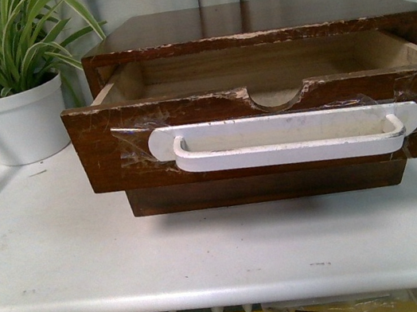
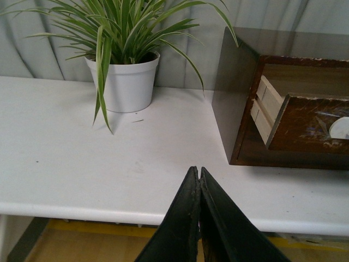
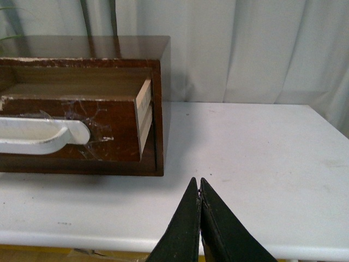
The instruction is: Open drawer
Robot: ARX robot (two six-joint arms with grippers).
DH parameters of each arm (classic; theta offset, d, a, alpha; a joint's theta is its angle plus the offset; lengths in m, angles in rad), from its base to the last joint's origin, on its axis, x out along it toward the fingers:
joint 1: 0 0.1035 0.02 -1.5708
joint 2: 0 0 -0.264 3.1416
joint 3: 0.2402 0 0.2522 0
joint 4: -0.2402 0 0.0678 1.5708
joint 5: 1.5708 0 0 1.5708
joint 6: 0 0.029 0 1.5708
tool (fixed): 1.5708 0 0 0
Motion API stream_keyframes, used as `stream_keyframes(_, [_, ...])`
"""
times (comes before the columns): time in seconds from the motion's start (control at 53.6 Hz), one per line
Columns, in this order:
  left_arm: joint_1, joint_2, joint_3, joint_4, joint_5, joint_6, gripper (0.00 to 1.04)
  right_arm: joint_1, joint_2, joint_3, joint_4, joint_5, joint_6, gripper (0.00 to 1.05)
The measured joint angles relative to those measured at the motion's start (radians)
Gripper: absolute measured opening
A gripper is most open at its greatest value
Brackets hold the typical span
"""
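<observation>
The drawer (image 1: 268, 125) stands pulled partway out of its dark wooden cabinet (image 1: 257, 18) on the white table (image 1: 211, 260), its front facing the robot and its long axis running side to side; the white handle (image 1: 286, 138), taped across the front, lies along that same axis beneath the half-round notch in the chipped top edge; the left gripper (image 2: 200, 174) hangs at the table's near edge with its black fingers pressed tip to tip, holding nothing, the drawer ahead of it and off to its right, well apart; the right gripper (image 3: 199, 185) is likewise pinched together and empty, the drawer ahead and to its left; a potted plant (image 2: 126, 82) sits beyond the left gripper, beside the cabinet
</observation>
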Motion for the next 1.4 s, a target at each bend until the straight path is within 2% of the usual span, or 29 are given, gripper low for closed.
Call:
stream_keyframes(0.746, [0.001, -0.054, -0.053, 0.006, 0.0, 0.0, 0.05, 0.0, -0.002, 0.0, 0.0, 0.0, 0.0, 0.01])
stream_keyframes(0.821, [0.001, -0.054, -0.053, 0.006, 0.0, 0.0, 0.16, 0.0, -0.002, 0.0, 0.0, 0.0, 0.0, 0.11])
stream_keyframes(0.914, [0.001, -0.054, -0.053, 0.006, 0.0, 0.0, 0.36, 0.0, -0.002, 0.0, 0.0, 0.0, 0.0, 0.31])
stream_keyframes(1.082, [0.001, -0.054, -0.053, 0.006, 0.0, 0.0, 0.61, 0.0, -0.002, 0.0, 0.0, 0.0, 0.0, 0.56])
stream_keyframes(1.25, [0.001, -0.054, -0.053, 0.006, 0.0, 0.0, 0.99, 0.0, -0.002, 0.0, 0.0, 0.0, 0.0, 0.93])
stream_keyframes(1.306, [0.001, -0.054, -0.053, 0.006, 0.0, 0.0, 0.99, 0.0, -0.002, 0.0, 0.0, 0.0, 0.002, 0.98])
stream_keyframes(1.399, [0.001, -0.054, -0.053, 0.006, 0.0, 0.0, 0.98, 0.0, -0.002, 0.0, 0.0, 0.0, 0.002, 0.95])
